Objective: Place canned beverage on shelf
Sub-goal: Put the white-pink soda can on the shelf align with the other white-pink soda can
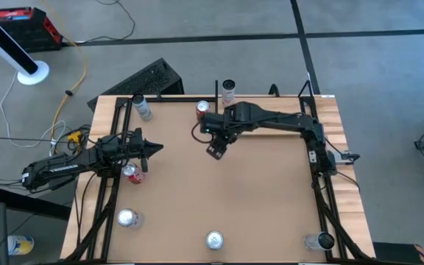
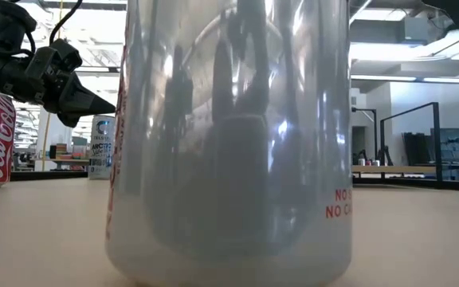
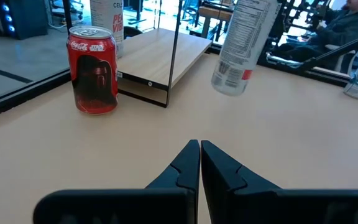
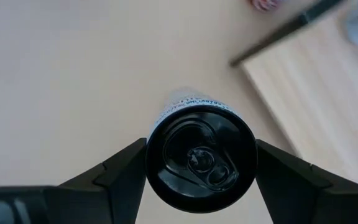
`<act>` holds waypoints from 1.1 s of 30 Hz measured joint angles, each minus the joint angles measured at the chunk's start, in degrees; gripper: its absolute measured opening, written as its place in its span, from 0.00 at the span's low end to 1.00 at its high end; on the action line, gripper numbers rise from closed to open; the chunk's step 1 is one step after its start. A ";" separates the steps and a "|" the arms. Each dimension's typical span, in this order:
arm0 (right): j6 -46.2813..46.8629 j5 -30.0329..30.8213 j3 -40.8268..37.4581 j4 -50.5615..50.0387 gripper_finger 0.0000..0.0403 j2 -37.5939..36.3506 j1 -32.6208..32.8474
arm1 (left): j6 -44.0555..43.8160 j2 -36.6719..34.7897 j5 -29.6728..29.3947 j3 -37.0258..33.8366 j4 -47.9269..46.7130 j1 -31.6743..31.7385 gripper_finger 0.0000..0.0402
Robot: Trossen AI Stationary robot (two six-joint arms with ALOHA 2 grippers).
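A red Coca-Cola can (image 3: 93, 70) stood just beside the shelf (image 3: 160, 55). The right gripper (image 4: 201, 163) clasped a black-topped, white-labelled can (image 4: 201, 155), held above the table near the shelf's railed end, its long axis tilted. The left gripper (image 3: 199, 163) waited well apart from the shelf, fingers together, empty.
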 joint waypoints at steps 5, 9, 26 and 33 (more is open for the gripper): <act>-0.04 -2.04 0.00 3.72 0.72 0.00 1.81 | 0.00 0.00 -0.01 0.00 0.00 0.00 0.00; -0.71 -2.41 0.08 6.71 0.72 1.31 3.20 | -0.01 0.01 0.00 -0.02 0.00 0.00 0.00; -3.85 -2.32 -0.02 12.11 0.72 7.89 2.92 | -0.01 0.24 0.05 -0.02 0.00 0.01 0.00; -5.69 -4.10 0.02 13.43 0.73 8.34 3.29 | 0.00 0.24 0.04 -0.02 0.00 0.02 0.00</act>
